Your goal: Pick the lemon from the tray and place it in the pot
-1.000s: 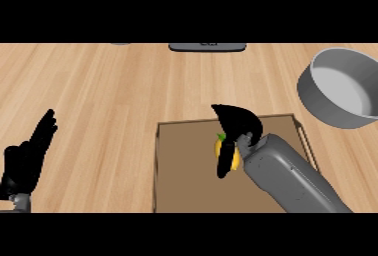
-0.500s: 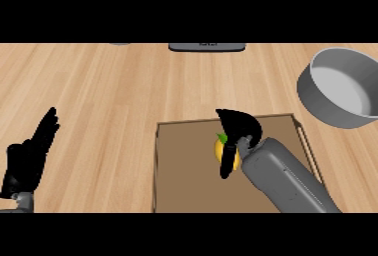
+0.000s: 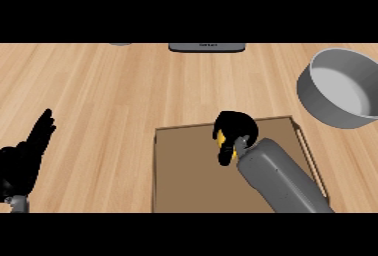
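One yellow lemon peeks from the right hand, whose black fingers curl around it. It sits over a flat brown tray; the round grey pot stands apart.

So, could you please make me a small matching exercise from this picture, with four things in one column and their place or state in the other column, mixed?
Things:
1. lemon
2. pot
3. left hand
4. tray

Place or state:
A. grey, stands on the counter at the upper right
B. brown, lies under the right hand
C. open, rests at the left edge
D. yellow, mostly hidden by curled black fingers

Pairs: 1-D, 2-A, 3-C, 4-B
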{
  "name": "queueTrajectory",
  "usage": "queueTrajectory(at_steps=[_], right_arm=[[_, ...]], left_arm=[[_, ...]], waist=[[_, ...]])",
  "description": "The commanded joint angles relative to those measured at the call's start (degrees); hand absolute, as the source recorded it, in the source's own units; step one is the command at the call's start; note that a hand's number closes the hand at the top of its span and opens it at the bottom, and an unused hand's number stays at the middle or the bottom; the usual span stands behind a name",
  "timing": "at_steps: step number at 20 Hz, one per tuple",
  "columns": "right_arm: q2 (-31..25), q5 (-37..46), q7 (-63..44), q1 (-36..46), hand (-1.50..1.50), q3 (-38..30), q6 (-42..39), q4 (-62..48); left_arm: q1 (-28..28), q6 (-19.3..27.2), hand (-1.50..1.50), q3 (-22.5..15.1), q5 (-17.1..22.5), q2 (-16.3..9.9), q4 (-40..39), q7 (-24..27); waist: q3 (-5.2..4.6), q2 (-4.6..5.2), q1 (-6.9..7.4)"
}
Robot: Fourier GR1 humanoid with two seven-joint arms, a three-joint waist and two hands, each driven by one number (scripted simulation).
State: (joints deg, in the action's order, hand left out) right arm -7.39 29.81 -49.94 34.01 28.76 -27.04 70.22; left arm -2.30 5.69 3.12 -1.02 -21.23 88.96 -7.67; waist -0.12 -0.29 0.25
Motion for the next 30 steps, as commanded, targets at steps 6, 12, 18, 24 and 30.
queueTrajectory(at_steps=[6, 12, 18, 24, 30], right_arm=[[-7.8, 3.5, 10.7, -5.6, 1.50, -4.9, -1.9, 6.7], [-13.5, 6.5, 15.7, -19.4, 1.50, -5.7, 4.8, 19.8], [-17.0, 11.9, 16.1, -16.6, 1.50, -10.1, 5.9, 22.8], [-19.8, 21.4, 9.0, -12.7, 1.50, -11.7, 11.4, 35.4], [-21.9, 24.9, 5.0, -16.6, 1.50, -16.8, 13.4, 49.3]], left_arm=[[1.5, -1.9, 0.00, 1.9, -1.5, 1.3, -3.3, 1.6], [-1.7, -1.7, 0.00, 1.5, -3.4, 2.7, -4.0, 5.2], [0.9, -3.0, 0.00, 3.2, -1.9, 2.2, -0.8, -0.4], [0.1, -1.3, 0.00, 1.6, -3.9, 3.5, 0.1, -0.6], [-0.1, -1.9, 0.00, 1.8, -4.2, 3.7, -0.3, 0.4]], waist=[[0.12, 0.25, -0.43], [0.11, 0.17, -0.67], [0.12, 0.19, -0.28], [0.08, -0.17, -0.93], [0.11, -0.06, -1.29]])
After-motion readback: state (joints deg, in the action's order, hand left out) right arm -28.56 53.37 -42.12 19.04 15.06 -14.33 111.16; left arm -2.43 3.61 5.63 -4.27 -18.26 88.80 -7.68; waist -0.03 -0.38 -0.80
